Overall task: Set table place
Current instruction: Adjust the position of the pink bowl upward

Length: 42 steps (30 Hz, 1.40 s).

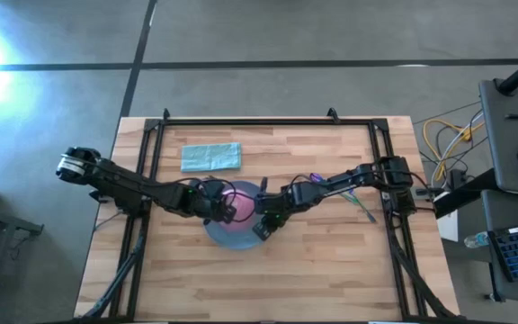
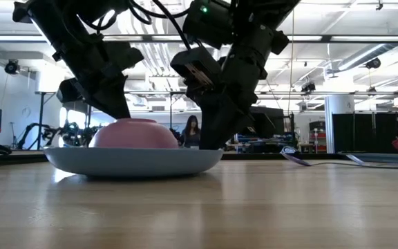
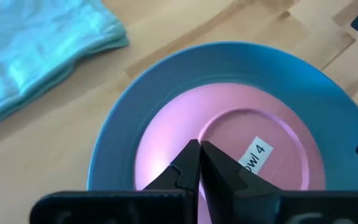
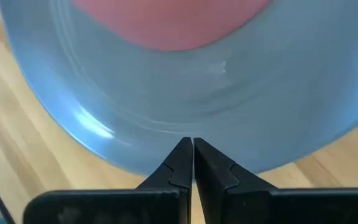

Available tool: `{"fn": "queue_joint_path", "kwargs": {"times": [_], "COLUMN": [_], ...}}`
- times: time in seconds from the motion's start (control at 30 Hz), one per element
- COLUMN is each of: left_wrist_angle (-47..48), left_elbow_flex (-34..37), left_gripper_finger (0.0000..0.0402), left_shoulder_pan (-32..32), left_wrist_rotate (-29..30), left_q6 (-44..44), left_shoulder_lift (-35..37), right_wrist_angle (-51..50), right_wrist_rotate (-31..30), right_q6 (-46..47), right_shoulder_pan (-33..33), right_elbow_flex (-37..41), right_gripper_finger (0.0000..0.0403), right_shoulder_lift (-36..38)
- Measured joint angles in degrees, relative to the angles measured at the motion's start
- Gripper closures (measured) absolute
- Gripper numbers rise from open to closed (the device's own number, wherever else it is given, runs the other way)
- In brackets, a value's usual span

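Observation:
A round blue plate (image 1: pixel 218 236) lies flat on the wooden table (image 1: pixel 331 270) near its middle. A pink bowl (image 1: pixel 241 202) stands upside down on the plate, resting on its rim, its labelled base (image 3: pixel 253 155) up. My left gripper (image 3: pixel 199 144) is shut, its tips over the edge of the bowl's upturned base. My right gripper (image 4: pixel 192 142) is shut, its tips at the plate's rim (image 4: pixel 166 155) on the plate's right side. A purple-headed spoon (image 2: pixel 297 158) and a pale fork (image 2: pixel 358 159) lie on the table to the right. My left gripper's shut tips stand at the ring of the bowl's base (image 3: pixel 213 127), slanting down from the table's left; I cannot tell whether they touch it. My right gripper's shut fingertips (image 2: pixel 209 144) reach the plate's right rim from above, slanting in from the right. The plate lies flat on the table.
A folded teal cloth (image 1: pixel 210 157) lies on the table at the far left, beyond the plate. A black rail frame (image 1: pixel 268 121) edges the table. Bare wood lies toward the near edge (image 1: pixel 268 288).

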State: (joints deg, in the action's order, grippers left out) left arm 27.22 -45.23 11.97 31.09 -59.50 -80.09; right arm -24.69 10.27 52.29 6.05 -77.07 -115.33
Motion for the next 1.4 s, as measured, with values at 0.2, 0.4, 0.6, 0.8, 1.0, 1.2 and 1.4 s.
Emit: {"fn": "queue_joint_path", "kwargs": {"times": [0.2, 0.4, 0.6, 0.8, 1.0, 1.2, 1.4], "left_wrist_angle": [1.35, 2.20, 2.83, 2.65, 4.67, 4.80, 4.77], "left_elbow_flex": [-0.05, -0.01, 0.56, 1.43, 2.31, 2.92, 3.35], "left_gripper_finger": [0.0401, 0.0401, 0.0401, 0.0402, 0.0402, 0.0402, 0.0402], "left_shoulder_pan": [0.20, 0.09, 0.09, 0.09, 0.00, 0.08, 0.11], "left_wrist_rotate": [3.03, 5.88, 4.98, 5.05, 5.10, 2.48, 2.49], "left_q6": [-0.76, -1.26, -1.67, -1.85, -3.29, -3.38, -4.66], "left_shoulder_lift": [1.23, 2.86, 2.88, 2.99, 3.10, 3.11, 3.02], "right_wrist_angle": [0.27, -0.73, -1.15, -1.92, -2.39, -1.84, -0.28], "right_wrist_rotate": [0.03, 0.21, 0.31, 0.43, 0.71, -1.39, -4.09], "right_q6": [0.83, 0.39, 0.27, 0.18, 0.20, 0.20, 0.45], "right_shoulder_pan": [-0.01, 0.06, 0.06, 0.06, 0.08, 0.10, -0.24], "right_elbow_flex": [0.76, 1.04, 1.06, 1.26, 1.49, 1.56, 1.50], "right_gripper_finger": [0.0394, 0.0394, 0.0394, 0.0394, 0.0394, 0.0394, 0.0394], "right_shoulder_lift": [0.02, 0.00, -0.07, -0.07, -0.07, 0.25, 1.98]}}
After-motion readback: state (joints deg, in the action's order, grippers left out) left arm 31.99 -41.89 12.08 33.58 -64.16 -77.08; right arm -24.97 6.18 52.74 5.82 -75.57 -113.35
